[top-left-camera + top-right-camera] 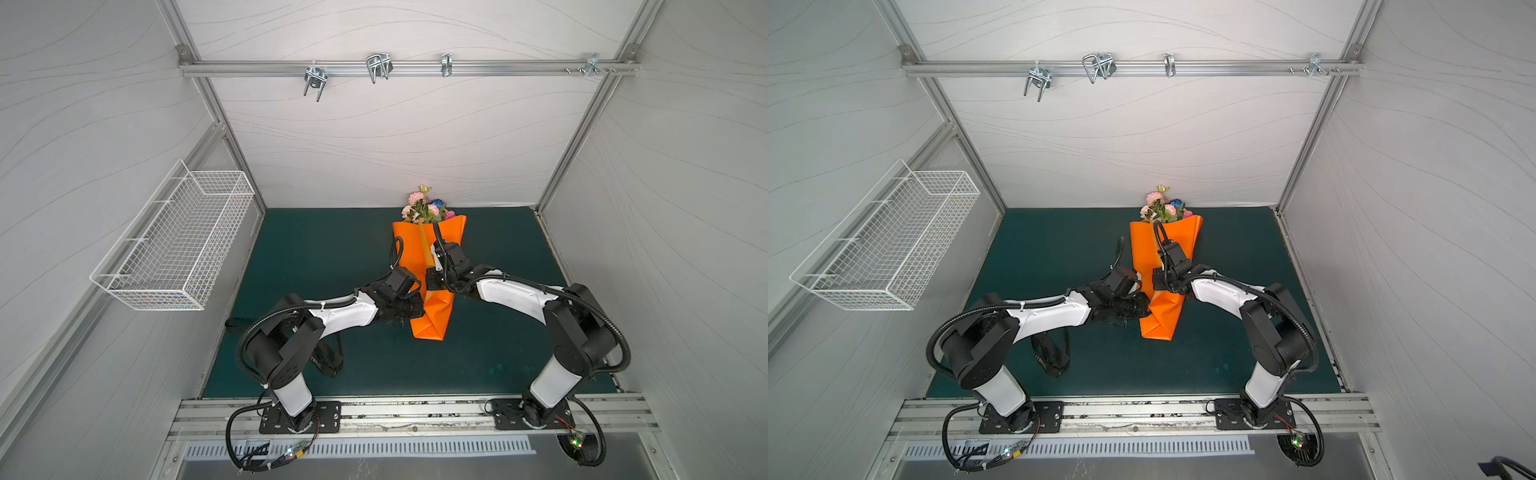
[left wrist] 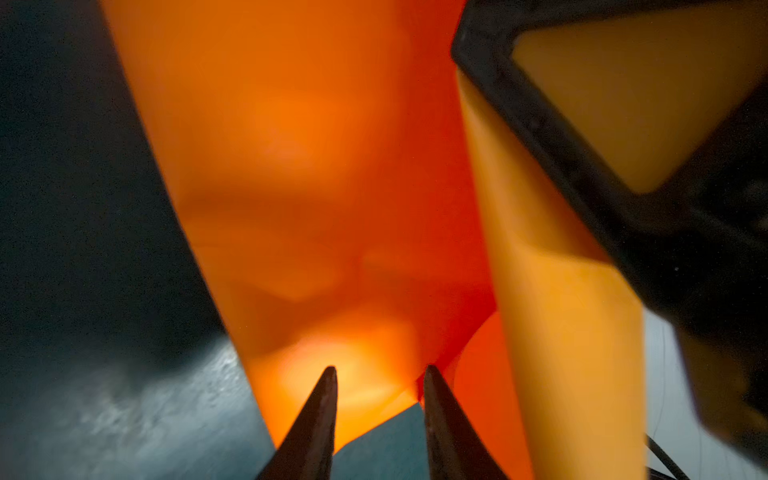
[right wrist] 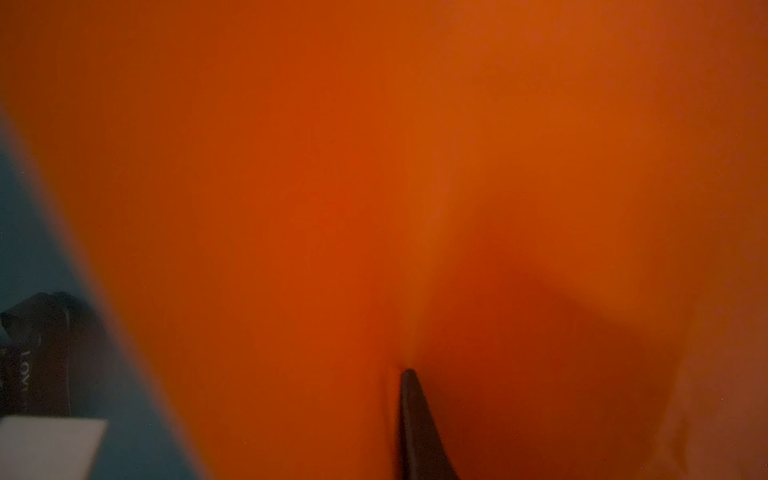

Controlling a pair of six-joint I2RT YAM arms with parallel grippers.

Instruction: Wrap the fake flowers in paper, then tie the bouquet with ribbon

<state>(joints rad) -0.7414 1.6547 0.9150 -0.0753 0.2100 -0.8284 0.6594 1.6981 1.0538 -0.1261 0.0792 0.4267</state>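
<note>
The bouquet of fake flowers [image 1: 424,205] [image 1: 1163,205] lies on the green mat with its pink, cream and blue blooms against the back wall. Orange wrapping paper [image 1: 432,320] [image 1: 1163,318] is folded round its stems into a cone. My left gripper [image 1: 417,309] [image 2: 380,370] is at the cone's lower left edge. It is open, with mat showing between the fingers and the paper's edge at the tips. My right gripper [image 1: 432,291] [image 3: 401,374] is shut on a fold of the paper at mid-cone. Only one finger [image 3: 415,415] shows; paper hides the other.
A black ribbon with white lettering [image 1: 328,361] [image 1: 1050,357] [image 3: 37,353] lies on the mat under the left arm. A white wire basket [image 1: 174,241] hangs on the left wall. Metal hooks [image 1: 378,66] hang from the rail at the back.
</note>
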